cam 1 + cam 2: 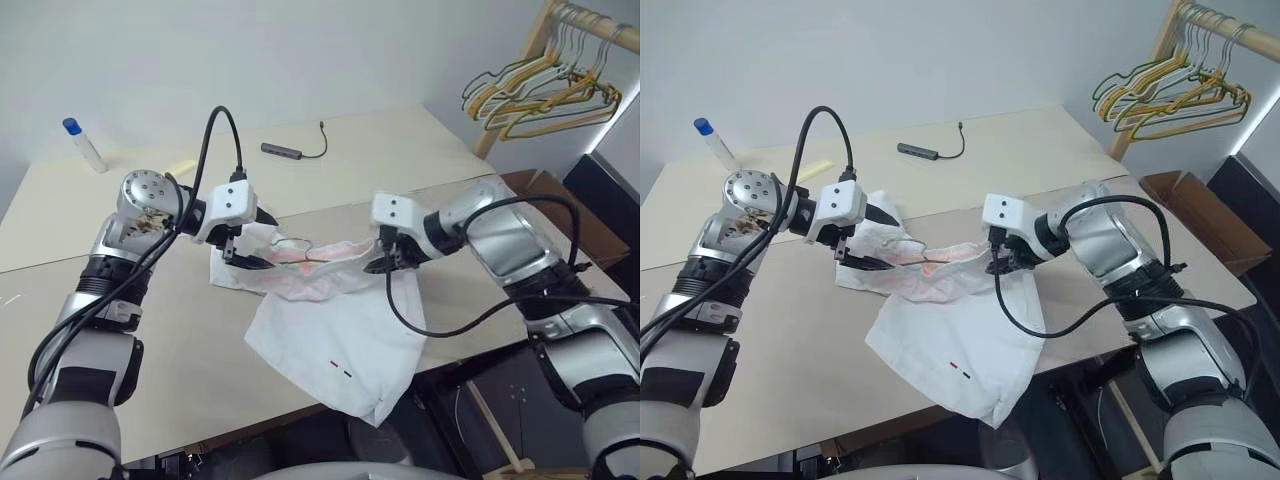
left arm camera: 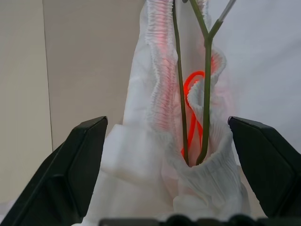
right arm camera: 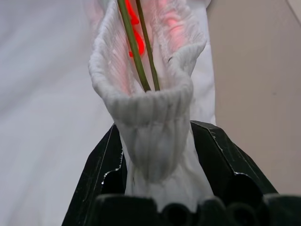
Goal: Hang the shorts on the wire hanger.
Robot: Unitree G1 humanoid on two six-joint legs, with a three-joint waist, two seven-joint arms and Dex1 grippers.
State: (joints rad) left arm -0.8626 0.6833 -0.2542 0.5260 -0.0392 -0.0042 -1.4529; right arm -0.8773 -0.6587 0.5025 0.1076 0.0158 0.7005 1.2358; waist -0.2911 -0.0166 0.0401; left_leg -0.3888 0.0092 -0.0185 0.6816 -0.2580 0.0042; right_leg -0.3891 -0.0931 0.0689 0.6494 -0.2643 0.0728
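We are looking at the shorts (image 1: 335,335) lying near the middle of the frame on the beige tabletop (image 1: 150,330), their lower hem hanging over the near edge at the bottom centre, with two tiny marks – one red, one dark – showing close to that hem. The gathered waistband is lifted a little, stretching between our two arms, and its pinkish-red inside is showing. The wire hanger (image 2: 181,84) is sitting inside the waistband: in both wrist views we are seeing its thin olive wires running into the folds of the elastic. Our left pincer (image 2: 176,174) is standing wide open at the left end of the waistband, its fingers (image 2: 77,165) apart on either side of the cloth and gripping nothing. Our right pincer (image 3: 157,155) is clamping the other end of the waistband – the bunched white elastic is squeezed between its two black fingers (image 3: 101,169). In the upper left of the frame a small bottle (image 1: 85,145) with a blue cap is resting on the tabletop, a dark cable (image 1: 295,150) is lying at upper centre, and a bunch of yellow, green and white hangers (image 1: 545,95) is dangling from a wooden rail in the upper right.
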